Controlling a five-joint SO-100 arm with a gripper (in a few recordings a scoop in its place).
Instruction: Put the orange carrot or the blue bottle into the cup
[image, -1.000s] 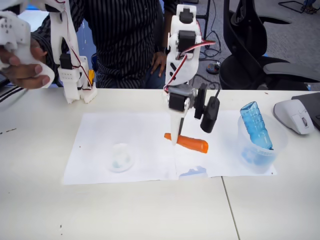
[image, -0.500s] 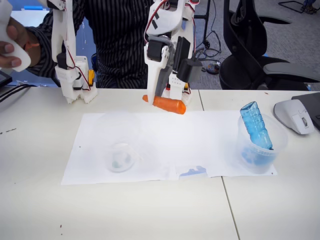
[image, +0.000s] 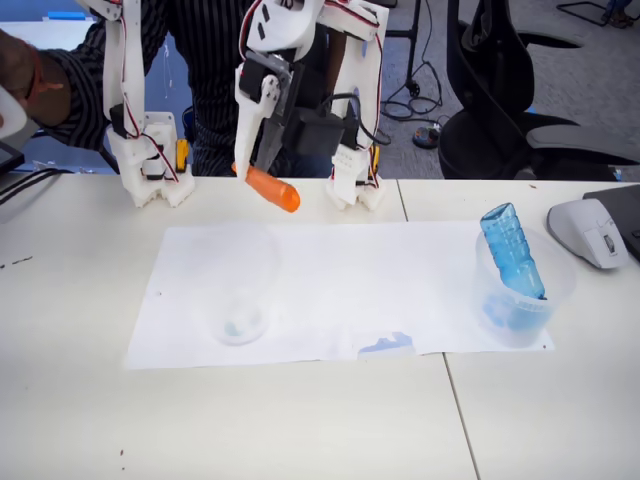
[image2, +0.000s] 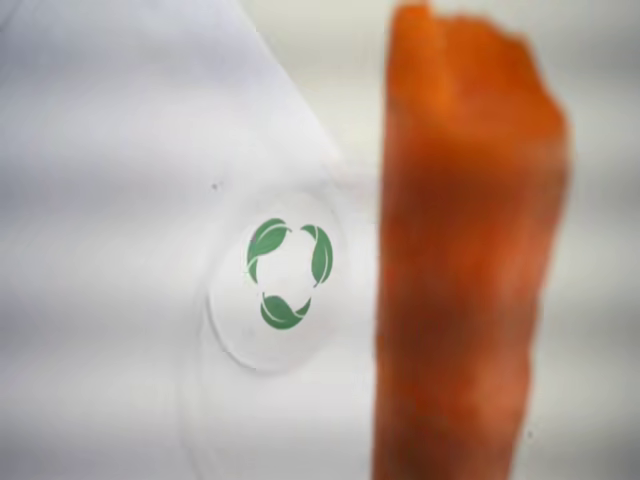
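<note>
My gripper (image: 256, 172) is shut on the orange carrot (image: 273, 188) and holds it in the air over the table's back part, blunt end tilted down to the right. The cup (image: 239, 288), a clear tumbler, stands on the white paper below and slightly left of the carrot. In the wrist view the blurred carrot (image2: 465, 260) hangs close to the lens, right of the cup's base (image2: 285, 275), which bears a green leaf mark. The blue bottle (image: 512, 250) leans inside another clear cup (image: 520, 300) at the right.
White paper sheets (image: 400, 280) cover the table's middle. The arm's base (image: 352, 186) stands at the back edge. A grey-white device (image: 592, 232) lies at the far right. A person in a striped shirt (image: 210, 60) stands behind the table.
The arm has lifted the carrot off the paper's middle and swung it up and to the left, to a spot above and behind the clear cup.
</note>
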